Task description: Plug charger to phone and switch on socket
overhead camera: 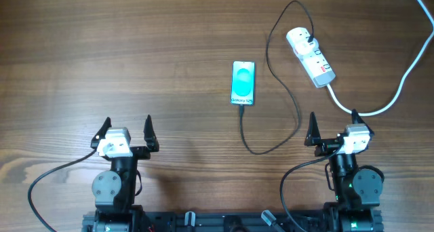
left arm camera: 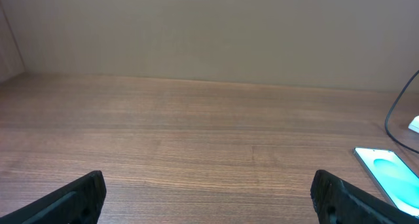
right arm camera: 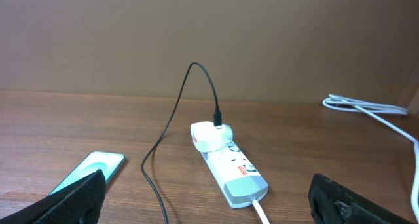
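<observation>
The phone (overhead camera: pixel 243 83) lies flat mid-table with its cyan screen up. The black charger cable (overhead camera: pixel 296 117) runs from the phone's near edge, loops toward me, then goes up to its white plug head (overhead camera: pixel 300 36), which sits in the far outlet of the socket (overhead camera: pixel 317 64). The cable tip appears to be in the phone's port. My left gripper (overhead camera: pixel 126 131) is open and empty, near-left of the phone. My right gripper (overhead camera: pixel 333 123) is open and empty, near the socket's cord end. The right wrist view shows the socket (right arm camera: pixel 236 175), the plug head (right arm camera: pixel 211 136), the cable (right arm camera: pixel 173 112) and the phone (right arm camera: pixel 98 166).
The socket's thick white cord (overhead camera: pixel 397 89) curves right and off the far right corner; it also shows in the right wrist view (right arm camera: pixel 366 106). The left wrist view shows bare wood, the phone's corner (left arm camera: pixel 389 175) at the right edge, and a wall behind the table.
</observation>
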